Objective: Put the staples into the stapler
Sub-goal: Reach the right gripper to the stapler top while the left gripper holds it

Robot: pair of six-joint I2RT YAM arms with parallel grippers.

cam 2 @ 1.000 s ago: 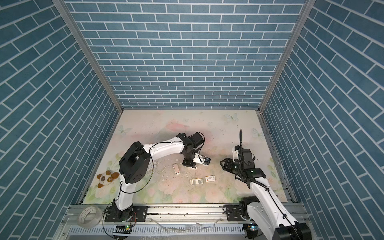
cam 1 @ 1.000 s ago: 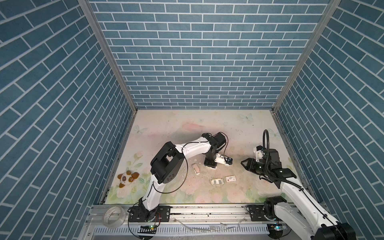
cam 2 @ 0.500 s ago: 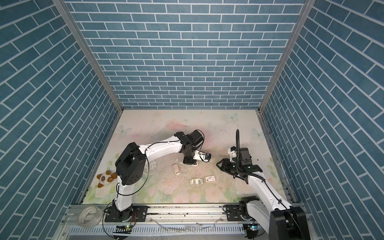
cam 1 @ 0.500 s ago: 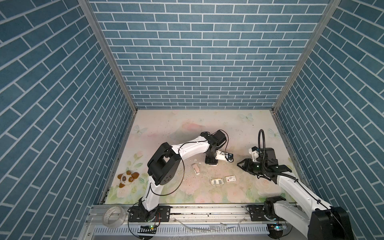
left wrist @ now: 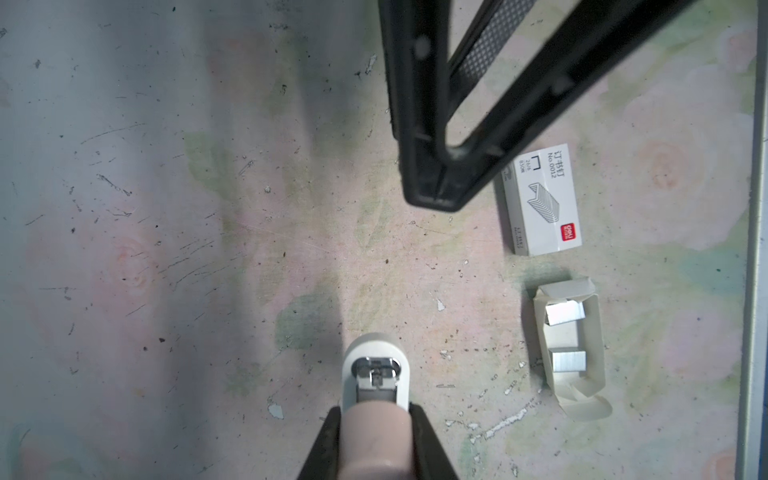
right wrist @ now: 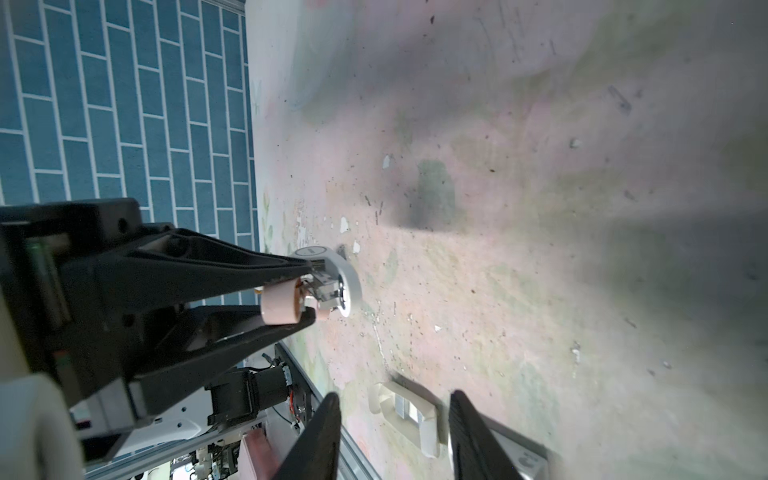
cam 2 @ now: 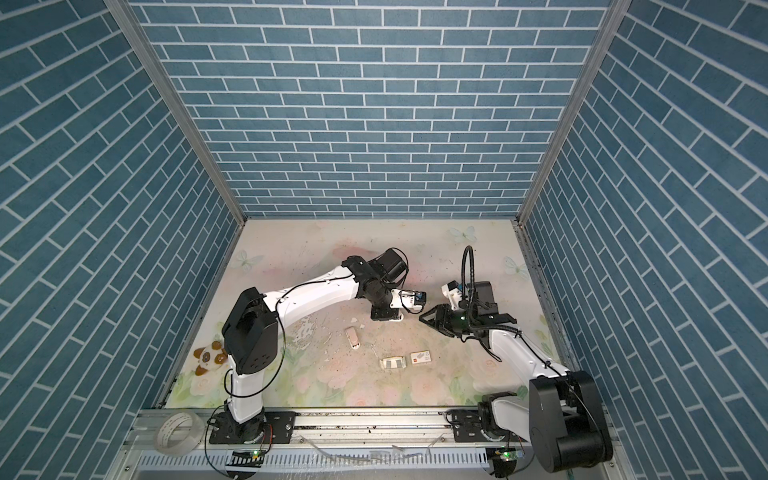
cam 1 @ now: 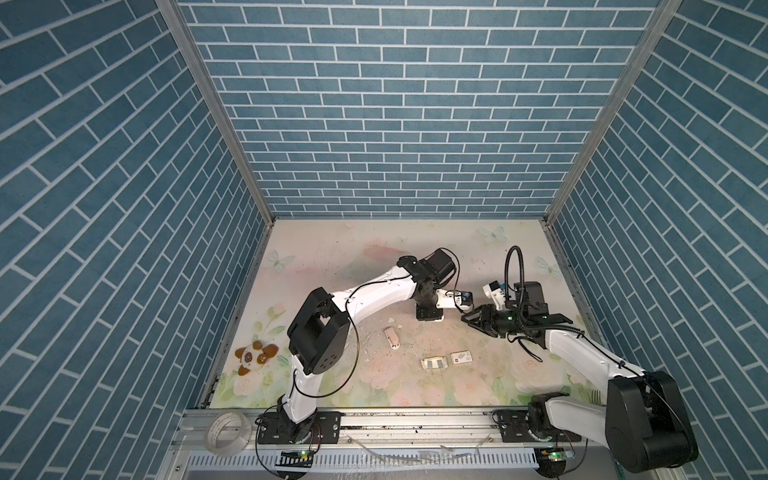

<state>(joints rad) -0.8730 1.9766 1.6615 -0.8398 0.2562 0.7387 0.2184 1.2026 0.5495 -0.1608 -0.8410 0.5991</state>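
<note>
Your left arm (cam 1: 374, 297) reaches forward across the middle with its elbow raised. The wrist is bent so the left claw (cam 1: 430, 318) points straight down, jaws clamped on the stapler (left wrist: 376, 374). Your right arm (cam 1: 582, 353) stretches forward and inward. Its right claw (cam 1: 466, 320) lies roughly level, aimed at the left one, tips near it, jaws parted and holding nothing.

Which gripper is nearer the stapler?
Left. The left gripper is shut on the stapler; the right gripper is open, apart from it, on its right in a top view.
</note>
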